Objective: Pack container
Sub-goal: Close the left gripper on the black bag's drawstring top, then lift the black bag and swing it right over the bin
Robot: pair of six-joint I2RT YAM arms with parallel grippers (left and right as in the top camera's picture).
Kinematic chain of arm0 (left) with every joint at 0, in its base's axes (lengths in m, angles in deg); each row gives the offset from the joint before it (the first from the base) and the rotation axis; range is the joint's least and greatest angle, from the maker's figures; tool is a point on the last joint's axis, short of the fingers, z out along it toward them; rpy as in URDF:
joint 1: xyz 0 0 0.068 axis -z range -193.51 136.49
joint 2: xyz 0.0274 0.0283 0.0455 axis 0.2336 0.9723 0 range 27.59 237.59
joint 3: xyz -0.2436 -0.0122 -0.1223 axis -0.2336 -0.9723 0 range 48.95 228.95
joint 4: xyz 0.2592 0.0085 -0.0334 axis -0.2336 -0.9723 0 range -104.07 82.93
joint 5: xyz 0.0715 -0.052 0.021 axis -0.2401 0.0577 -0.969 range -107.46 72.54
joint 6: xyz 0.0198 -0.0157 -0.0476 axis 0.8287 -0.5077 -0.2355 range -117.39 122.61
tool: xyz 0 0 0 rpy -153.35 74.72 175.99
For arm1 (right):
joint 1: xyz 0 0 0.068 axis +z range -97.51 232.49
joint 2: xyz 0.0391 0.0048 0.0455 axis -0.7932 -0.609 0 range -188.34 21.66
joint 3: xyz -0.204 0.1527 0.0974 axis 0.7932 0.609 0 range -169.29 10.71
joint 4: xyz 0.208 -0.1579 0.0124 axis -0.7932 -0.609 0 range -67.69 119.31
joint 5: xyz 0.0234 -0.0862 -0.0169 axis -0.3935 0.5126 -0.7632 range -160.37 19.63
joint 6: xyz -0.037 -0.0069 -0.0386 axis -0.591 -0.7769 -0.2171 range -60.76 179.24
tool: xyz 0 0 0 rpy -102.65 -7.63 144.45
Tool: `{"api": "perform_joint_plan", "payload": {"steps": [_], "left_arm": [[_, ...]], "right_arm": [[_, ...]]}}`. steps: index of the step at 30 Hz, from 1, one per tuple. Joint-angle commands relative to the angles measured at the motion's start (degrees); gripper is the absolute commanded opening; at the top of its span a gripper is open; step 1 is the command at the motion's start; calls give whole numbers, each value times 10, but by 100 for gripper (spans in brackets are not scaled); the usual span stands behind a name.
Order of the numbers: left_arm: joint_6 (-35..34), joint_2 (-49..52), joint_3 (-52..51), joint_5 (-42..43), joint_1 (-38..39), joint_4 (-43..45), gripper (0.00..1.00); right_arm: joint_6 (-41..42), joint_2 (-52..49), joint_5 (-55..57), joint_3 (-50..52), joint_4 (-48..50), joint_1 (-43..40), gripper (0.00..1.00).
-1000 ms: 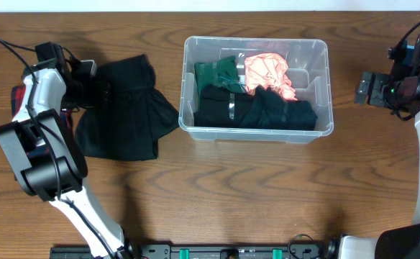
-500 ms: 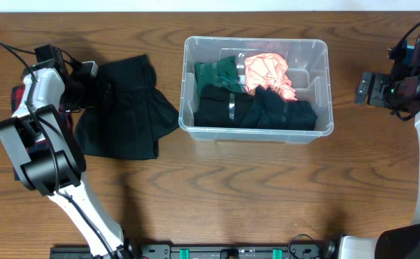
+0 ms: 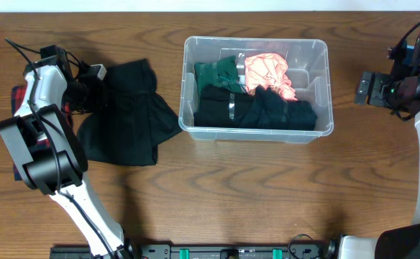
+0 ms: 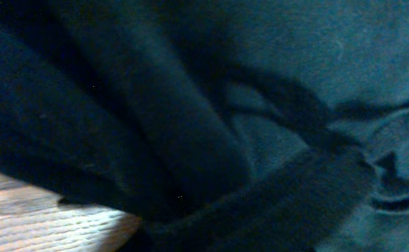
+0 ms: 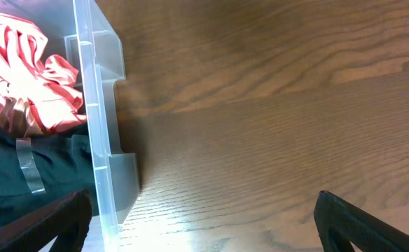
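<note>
From the near edge of the table [image 3: 231, 194] my left arm runs up the left side and bends inward at the wrist. That puts the left gripper [image 3: 95, 72] at the far-left hem of a black garment [image 3: 127, 108] spread out near the left edge. Its wrist camera shows mostly dark cloth pressed close, so I cannot tell whether the fingers are clenched on it.

The container [image 3: 257, 135] sits just right of the middle, toward the far edge. It holds black clothes [image 3: 267, 111], a green piece [image 3: 217, 72] and a pink striped one [image 3: 267, 72].

My right arm stands along the right edge. The right gripper [image 3: 364, 88] points at the container's right wall, apart from it, with its fingers spread wide and nothing between them.
</note>
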Motion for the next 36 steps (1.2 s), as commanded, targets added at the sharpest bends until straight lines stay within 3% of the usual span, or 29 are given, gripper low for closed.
{"api": "perform_joint_plan", "payload": {"steps": [1,5,11,25,36], "left_arm": [[23,60,-38,-84,0,-21,19],[9,52,-29,-84,0,-30,6],[-41,7,-5,-84,0,-29,6],[-42,-162,31,-51,2,-24,6],[-33,-231,82,-22,25,-37,6]], "right_arm": [[6,-1,2,-2,0,-3,99],[6,-1,2,-2,0,-3,99],[6,-1,2,-2,0,-3,99],[6,-1,2,-2,0,-3,99],[6,-1,2,-2,0,-3,99]]}}
